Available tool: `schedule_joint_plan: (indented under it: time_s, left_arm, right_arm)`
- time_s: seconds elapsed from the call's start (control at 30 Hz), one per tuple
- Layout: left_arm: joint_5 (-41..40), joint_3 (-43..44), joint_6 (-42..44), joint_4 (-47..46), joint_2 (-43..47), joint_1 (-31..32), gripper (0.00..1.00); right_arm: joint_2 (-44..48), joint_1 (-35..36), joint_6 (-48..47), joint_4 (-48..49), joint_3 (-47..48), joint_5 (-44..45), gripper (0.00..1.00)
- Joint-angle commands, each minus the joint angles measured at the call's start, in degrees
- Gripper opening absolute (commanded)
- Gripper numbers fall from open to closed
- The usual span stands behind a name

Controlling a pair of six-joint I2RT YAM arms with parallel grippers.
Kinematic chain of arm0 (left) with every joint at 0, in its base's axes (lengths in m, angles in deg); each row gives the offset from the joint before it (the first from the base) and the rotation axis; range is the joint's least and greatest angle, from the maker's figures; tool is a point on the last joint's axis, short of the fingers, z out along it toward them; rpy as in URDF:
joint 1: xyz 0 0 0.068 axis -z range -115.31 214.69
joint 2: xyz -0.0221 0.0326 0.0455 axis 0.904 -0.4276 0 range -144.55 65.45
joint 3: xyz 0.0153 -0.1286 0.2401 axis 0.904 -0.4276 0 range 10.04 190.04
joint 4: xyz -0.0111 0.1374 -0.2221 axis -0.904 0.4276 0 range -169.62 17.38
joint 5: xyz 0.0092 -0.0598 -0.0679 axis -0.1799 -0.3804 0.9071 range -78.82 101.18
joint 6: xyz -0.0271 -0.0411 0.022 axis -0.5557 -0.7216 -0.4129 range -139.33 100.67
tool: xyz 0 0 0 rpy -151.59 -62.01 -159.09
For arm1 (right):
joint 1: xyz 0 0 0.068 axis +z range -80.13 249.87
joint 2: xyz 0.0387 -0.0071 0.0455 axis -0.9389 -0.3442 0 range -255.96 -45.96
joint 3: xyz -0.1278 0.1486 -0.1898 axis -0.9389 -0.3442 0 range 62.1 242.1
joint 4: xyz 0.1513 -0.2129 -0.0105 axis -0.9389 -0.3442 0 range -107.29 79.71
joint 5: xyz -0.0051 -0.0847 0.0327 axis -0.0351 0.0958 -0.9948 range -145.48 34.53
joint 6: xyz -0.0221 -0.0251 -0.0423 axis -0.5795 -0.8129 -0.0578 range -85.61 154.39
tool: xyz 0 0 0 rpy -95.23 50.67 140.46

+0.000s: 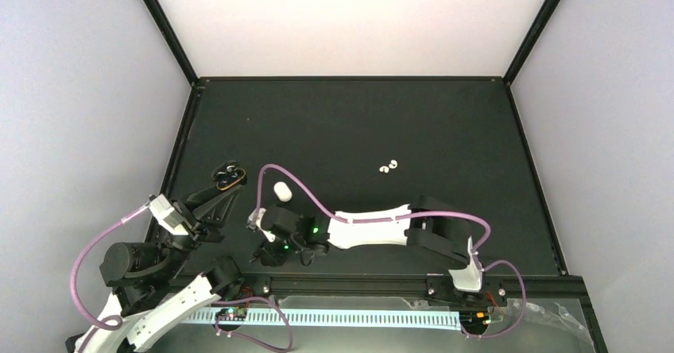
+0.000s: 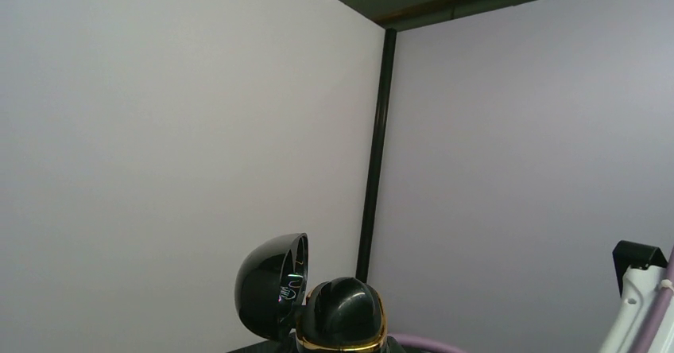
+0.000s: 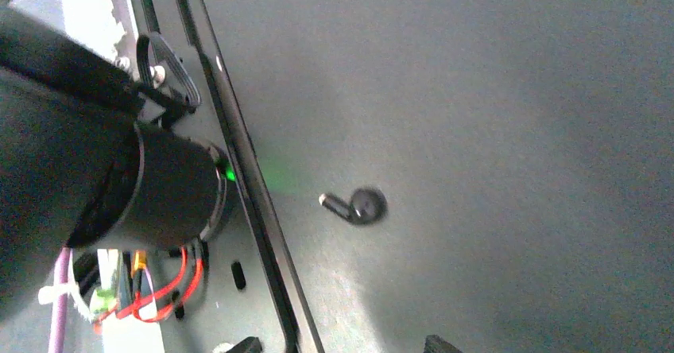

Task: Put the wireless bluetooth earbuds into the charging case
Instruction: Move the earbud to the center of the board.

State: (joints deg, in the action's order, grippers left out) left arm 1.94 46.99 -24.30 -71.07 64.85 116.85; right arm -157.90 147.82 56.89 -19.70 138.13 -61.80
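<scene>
My left gripper (image 1: 225,184) is shut on a black charging case (image 1: 231,176) with a gold band, held up with its lid (image 2: 270,285) swung open beside the base (image 2: 342,313). A black earbud (image 3: 355,205) with a short stem lies on the dark mat near the front rail. The right gripper (image 3: 342,343) hovers over it, open, with only its two fingertips (image 3: 242,343) showing at the bottom edge and nothing between them. Seen from above, my right gripper (image 1: 258,251) sits low at the table's front left. Two white earbuds (image 1: 388,165) lie mid-table.
A closed white case (image 1: 281,191) rests on the mat between the two grippers. The black front rail (image 3: 246,202) and a dark arm motor (image 3: 159,194) with red wires stand just left of the black earbud. Enclosure walls ring the table.
</scene>
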Motion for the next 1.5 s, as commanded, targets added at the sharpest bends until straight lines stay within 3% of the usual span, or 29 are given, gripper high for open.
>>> schedule_joint_plan:
  time_s: [0.0,0.43,1.3,1.47]
  left_arm:
    - [-2.01,2.01,2.04,4.74,2.39,0.22,0.02]
    - [-2.67,3.22,2.80,8.94,4.53,0.22,0.02]
    - [-3.31,2.78,1.27,9.98,4.34,0.22,0.02]
    - [-3.31,2.78,1.02,10.05,4.21,0.22,0.02]
  right_arm:
    - [-5.01,0.66,1.44,1.09,5.82,2.02,0.51]
    - [-14.94,0.89,2.95,-3.24,16.14,6.23,0.39]
    - [-20.63,1.70,1.96,-9.08,22.08,8.92,0.35]
    - [-21.68,1.76,1.86,-11.21,23.17,10.72,0.29]
